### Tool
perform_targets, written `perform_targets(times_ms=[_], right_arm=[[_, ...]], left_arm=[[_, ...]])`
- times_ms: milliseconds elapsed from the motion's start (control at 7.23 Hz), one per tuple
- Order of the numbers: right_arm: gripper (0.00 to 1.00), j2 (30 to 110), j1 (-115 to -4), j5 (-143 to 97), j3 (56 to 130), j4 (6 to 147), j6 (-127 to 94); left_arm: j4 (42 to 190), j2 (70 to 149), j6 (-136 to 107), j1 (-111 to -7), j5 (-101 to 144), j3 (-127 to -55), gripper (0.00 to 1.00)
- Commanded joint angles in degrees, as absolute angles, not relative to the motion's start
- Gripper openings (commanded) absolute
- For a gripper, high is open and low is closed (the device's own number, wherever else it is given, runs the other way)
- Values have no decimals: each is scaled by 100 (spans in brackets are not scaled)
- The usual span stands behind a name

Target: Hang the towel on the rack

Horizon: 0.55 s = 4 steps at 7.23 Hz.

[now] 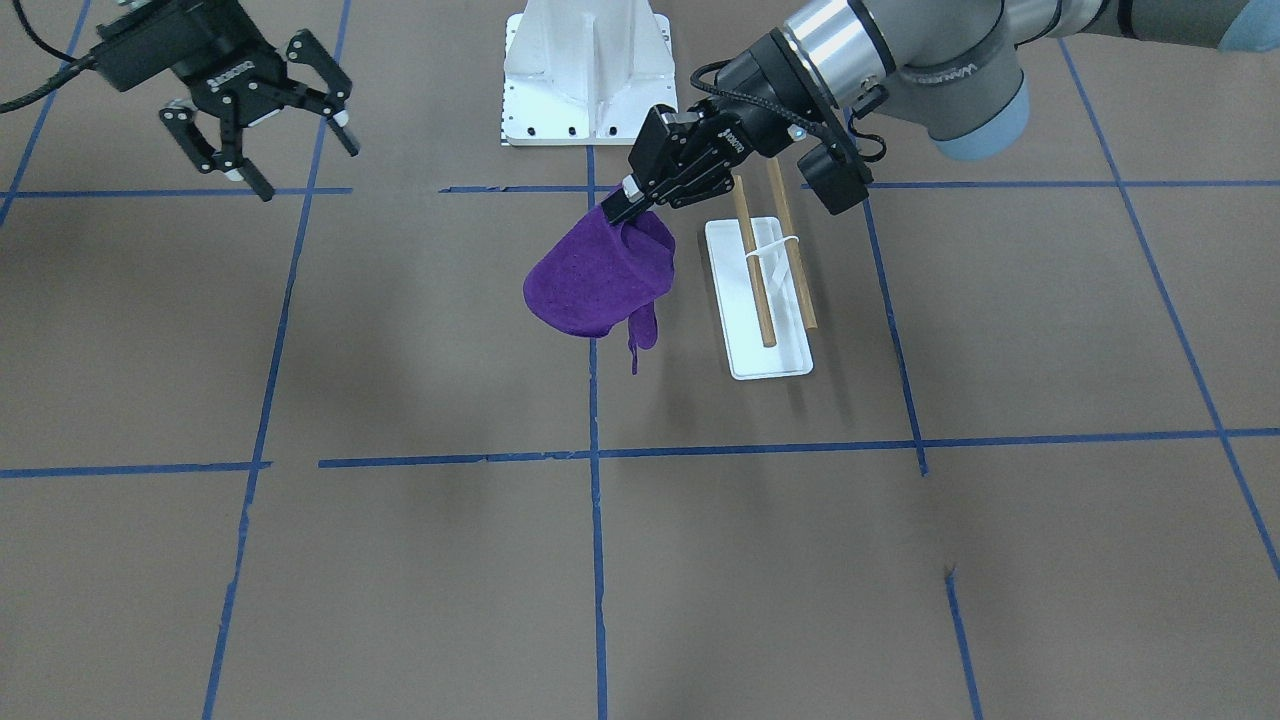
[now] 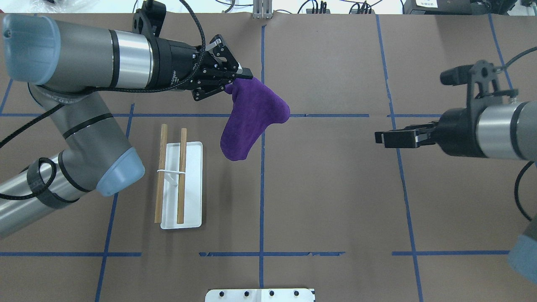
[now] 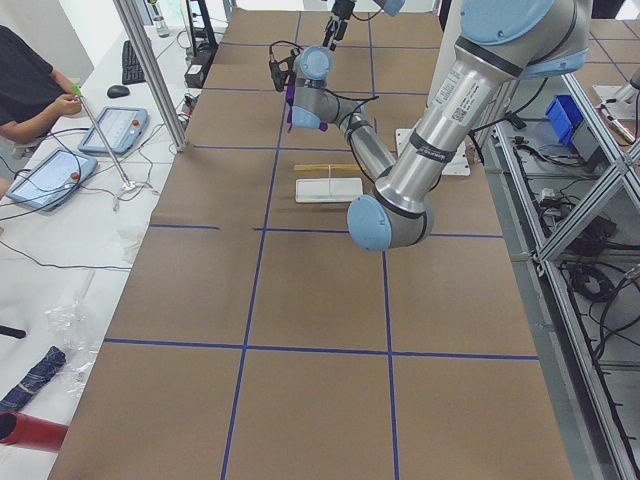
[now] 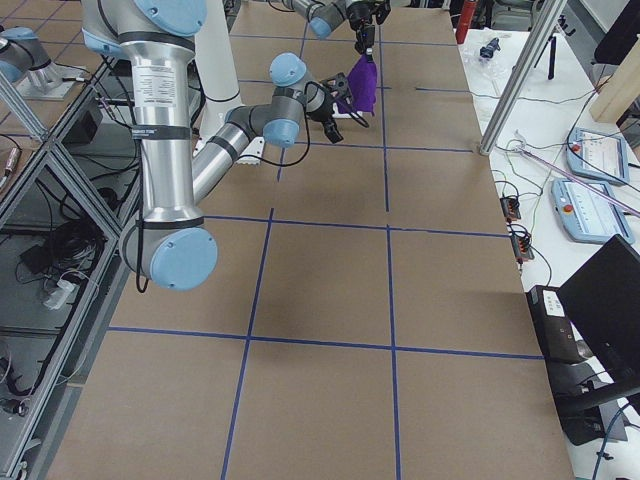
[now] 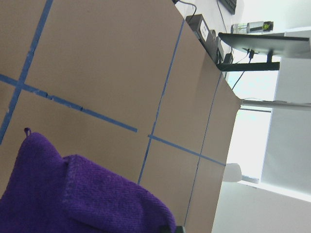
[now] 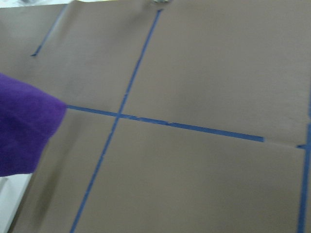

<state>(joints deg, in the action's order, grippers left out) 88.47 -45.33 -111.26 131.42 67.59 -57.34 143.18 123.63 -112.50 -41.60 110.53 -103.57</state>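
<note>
The deep-purple towel hangs in the air from my left gripper, which is shut on its upper corner. In the overhead view the towel hangs to the right of the rack, apart from it. The rack is a white tray with two wooden dowels on a thin white support, both bare. The towel fills the lower left of the left wrist view. My right gripper is open and empty, held high and well away from the towel; it also shows in the overhead view.
A large white bolted pedestal stands at the robot's side of the table, behind the rack. The brown table surface is marked with blue tape lines. An operator sits at a side table in the exterior left view.
</note>
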Motion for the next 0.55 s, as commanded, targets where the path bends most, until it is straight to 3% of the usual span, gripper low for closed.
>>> perform_targets(times_ms=[0, 415], right_arm=[[100, 8912, -5596, -11891, 12843, 7496, -5443], [100, 8868, -6353, -11936, 12350, 8759, -3655]], left_arm=[[13522, 12217, -11241, -3458, 9439, -10949, 0], [12001, 12120, -11224, -2401, 7211, -11653, 0]])
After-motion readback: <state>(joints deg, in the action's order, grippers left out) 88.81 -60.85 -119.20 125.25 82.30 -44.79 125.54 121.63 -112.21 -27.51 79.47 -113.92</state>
